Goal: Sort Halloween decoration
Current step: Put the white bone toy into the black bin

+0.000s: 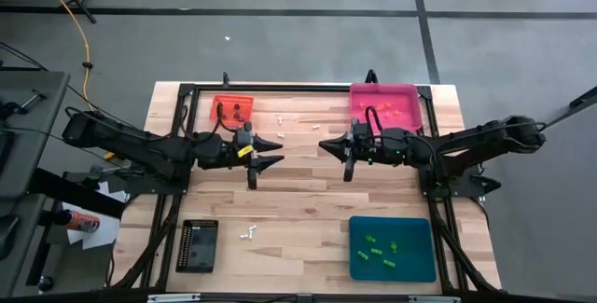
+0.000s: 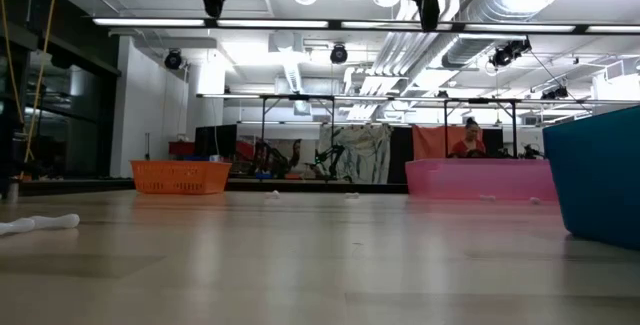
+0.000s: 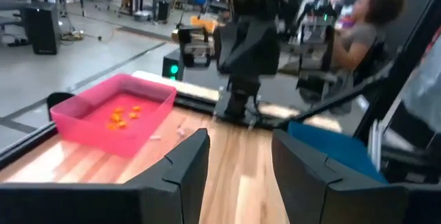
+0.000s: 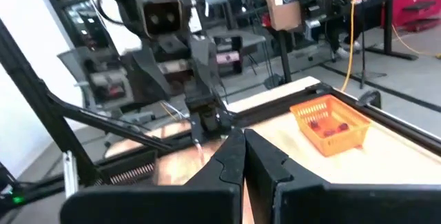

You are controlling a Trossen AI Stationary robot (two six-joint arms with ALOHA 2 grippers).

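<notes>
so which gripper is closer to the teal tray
Right. The right gripper hangs above the table's middle, just up and left of the teal tray; the left gripper is farther off, across the table toward the orange tray.

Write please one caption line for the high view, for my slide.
Both arms hover mid-table, left tool open, right tool shut, between orange tray, pink tray, teal tray and black tray.

Both arms stretched inward over the table [image 1: 298, 191] middle, raised off its top, facing each other. Left gripper [image 1: 271, 152] jaws parted, nothing between them. Right gripper [image 1: 325, 144] jaws pressed together, empty.
</notes>
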